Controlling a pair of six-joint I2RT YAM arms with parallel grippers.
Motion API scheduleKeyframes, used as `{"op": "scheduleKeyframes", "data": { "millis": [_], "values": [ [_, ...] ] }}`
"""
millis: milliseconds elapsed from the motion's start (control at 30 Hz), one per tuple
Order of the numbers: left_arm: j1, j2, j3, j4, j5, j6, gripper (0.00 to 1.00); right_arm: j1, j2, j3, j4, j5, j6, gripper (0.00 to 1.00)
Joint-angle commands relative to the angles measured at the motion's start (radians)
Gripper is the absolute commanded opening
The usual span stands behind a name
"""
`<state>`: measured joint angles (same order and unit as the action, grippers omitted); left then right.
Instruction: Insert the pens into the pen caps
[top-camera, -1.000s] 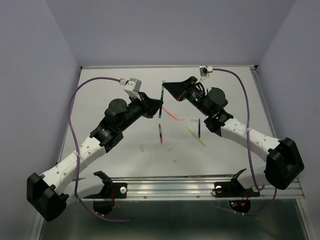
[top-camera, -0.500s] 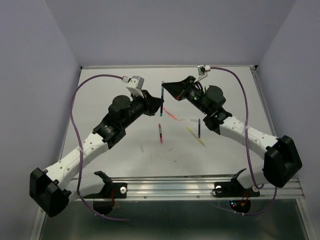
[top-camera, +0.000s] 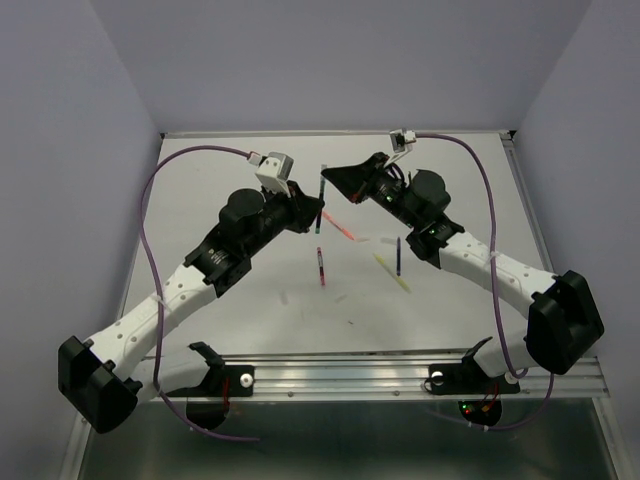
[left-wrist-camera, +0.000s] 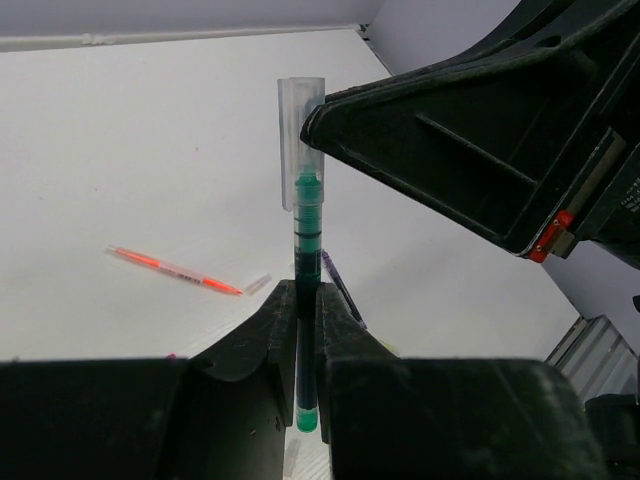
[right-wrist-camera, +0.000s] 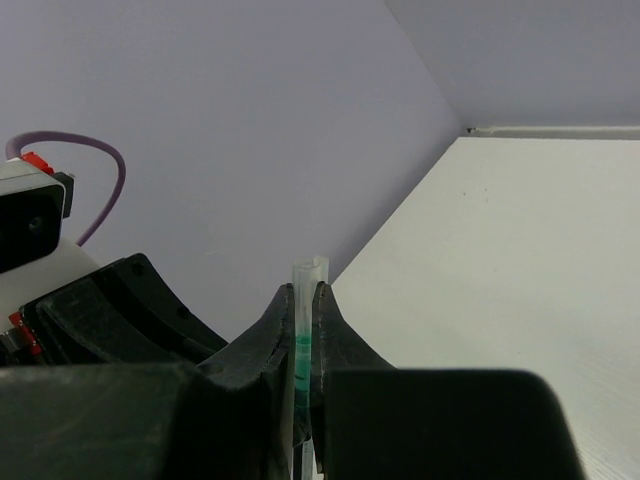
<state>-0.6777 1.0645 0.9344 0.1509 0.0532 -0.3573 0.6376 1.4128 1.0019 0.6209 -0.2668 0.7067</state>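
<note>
Mating step: left gripper (left-wrist-camera: 308, 310) pinches green pen (left-wrist-camera: 308, 230); right gripper (right-wrist-camera: 304, 300) pinches cap (left-wrist-camera: 298, 150) at pen's 12 o'clock, tip apparently just inside. Next: push straight along axis, aligned, until seated.

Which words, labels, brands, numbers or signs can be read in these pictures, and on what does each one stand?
None can be read.
The orange-pink pen lying on the table bears tiny dark marks on its barrel, too small and blurred to read.
The green pen and the clear cap show no lettering.
</note>
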Motion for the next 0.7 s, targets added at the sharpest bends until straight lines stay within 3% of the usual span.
{"op": "scheduleKeyframes", "data": {
  "millis": [0, 467, 667],
  "values": [
    [0.024, -0.031, 0.152, 0.283, -0.130, 0.050, 0.00, 0.047, 0.021, -0.039, -0.193, -0.170, -0.062, 0.01],
    [0.026, -0.017, 0.190, 0.306, -0.101, 0.014, 0.00, 0.111, 0.028, -0.094, -0.190, -0.138, -0.098, 0.01],
    [0.024, -0.040, 0.156, 0.305, -0.079, 0.011, 0.00, 0.111, -0.043, -0.105, -0.191, 0.035, -0.084, 0.01]
  ]
}}
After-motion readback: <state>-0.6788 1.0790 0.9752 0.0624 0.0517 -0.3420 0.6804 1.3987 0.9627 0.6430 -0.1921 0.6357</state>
